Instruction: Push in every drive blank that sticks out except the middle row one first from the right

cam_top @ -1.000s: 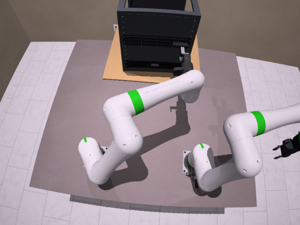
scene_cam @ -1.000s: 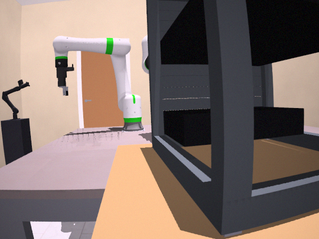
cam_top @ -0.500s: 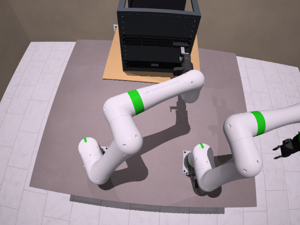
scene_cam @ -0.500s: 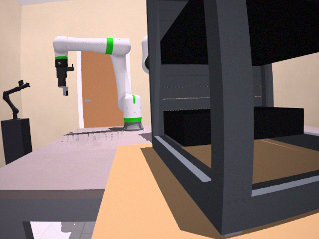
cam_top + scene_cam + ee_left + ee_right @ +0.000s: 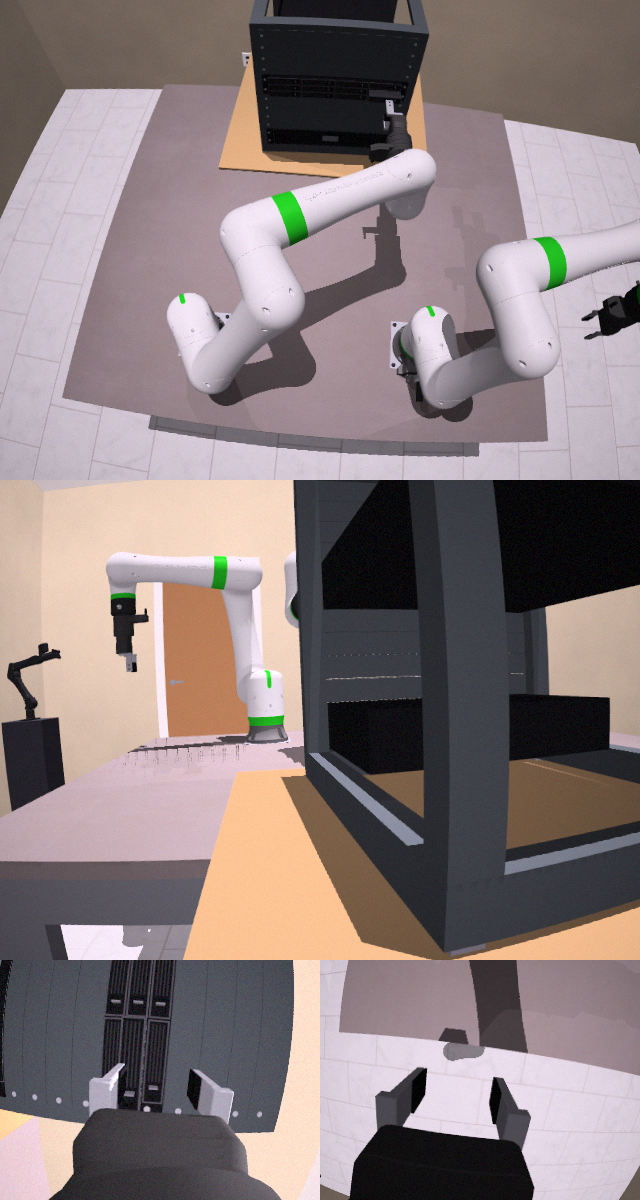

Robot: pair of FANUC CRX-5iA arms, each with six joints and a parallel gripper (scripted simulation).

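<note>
The dark rack (image 5: 336,56) (image 5: 465,738) (image 5: 230,1035) stands upright. In the left wrist view the rack's right side is at the bottom and the rows run as columns. The middle-row first-from-right blank (image 5: 131,1060) (image 5: 385,94) sticks out. The top-row one (image 5: 157,1055) beside it looks about flush. The bottom-row one (image 5: 112,1040) is partly hidden by a finger. The visible second-from-right blanks (image 5: 138,990) look even. My left gripper (image 5: 389,105) (image 5: 157,1079) is open and empty just before these right-end blanks; contact cannot be told. My right gripper (image 5: 585,328) (image 5: 131,670) (image 5: 458,1086) is open and empty, far from the rack.
The rack stands on a wooden board (image 5: 237,149) (image 5: 248,841) on the table (image 5: 155,206) (image 5: 129,800). A lower unit (image 5: 329,138) sits near the rack's bottom. The left arm reaches across the table before the rack. The right arm extends beyond the table's right edge.
</note>
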